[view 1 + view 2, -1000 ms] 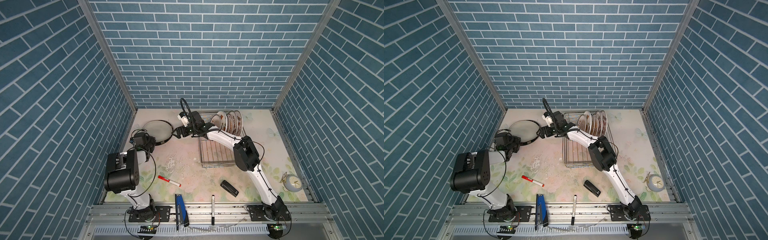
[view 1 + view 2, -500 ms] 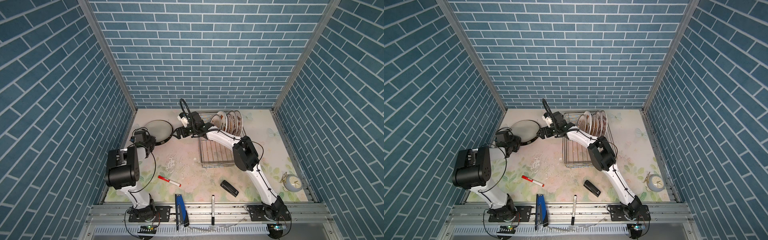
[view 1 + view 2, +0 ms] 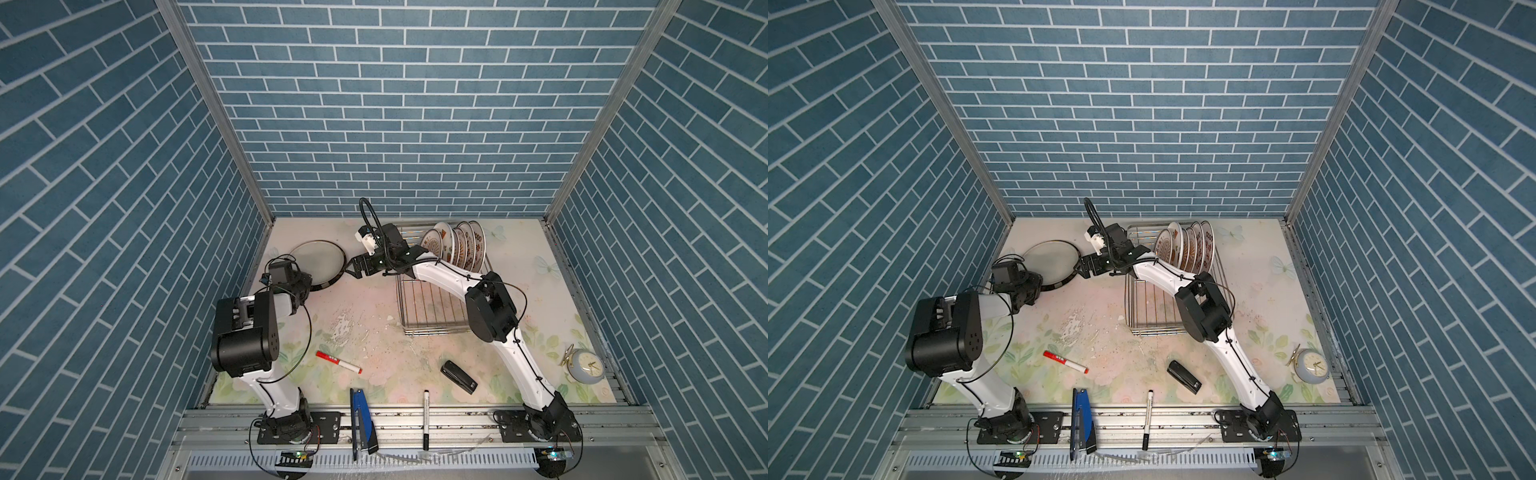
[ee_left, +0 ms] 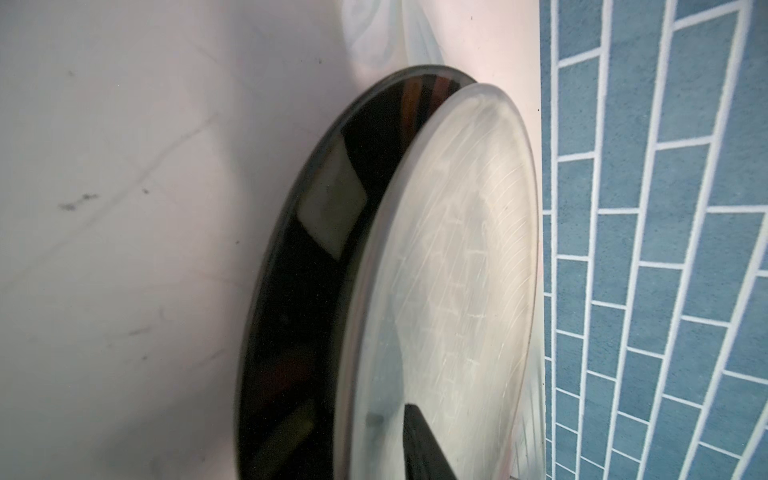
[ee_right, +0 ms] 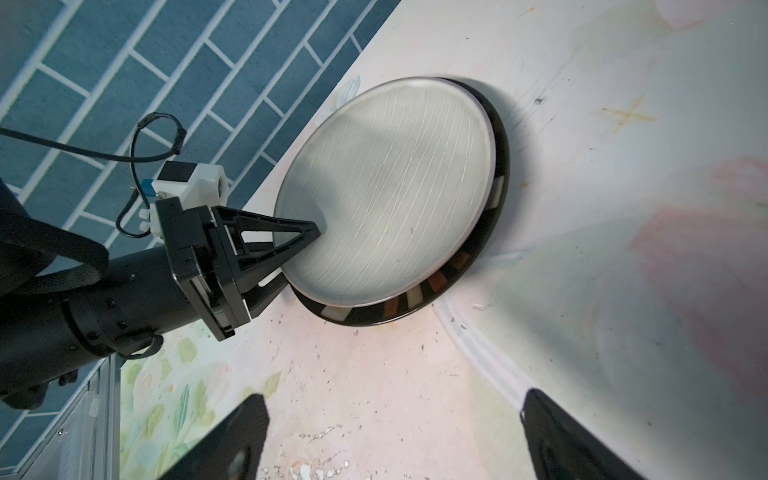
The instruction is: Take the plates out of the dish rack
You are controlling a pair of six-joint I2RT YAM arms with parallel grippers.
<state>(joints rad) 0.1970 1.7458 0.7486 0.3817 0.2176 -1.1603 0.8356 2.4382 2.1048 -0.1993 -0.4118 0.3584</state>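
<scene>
Left hand (image 5: 297,257) sits at the rim of one plate (image 5: 386,191), which lies face down toward the back left of the worktop (image 3: 374,324), well apart from the dish rack (image 3: 432,316). One finger rests on the whitish underside and the other is under the dark rim; whether they pinch the plate or stand loose about it I cannot tell. Right hand (image 3: 353,268) hovers empty, jaws wide apart, between that plate and the rack, near the plate's edge. Rack check: a row of upright plates (image 3: 455,249) stands at its far end, five or six by count (overlap makes this unsure); the near part is bare wire. Judgement: one plate is out and set down, so the task is early and the bulk of the unloading is left. Whether a second plate lies beneath the downed one cannot be seen.
</scene>
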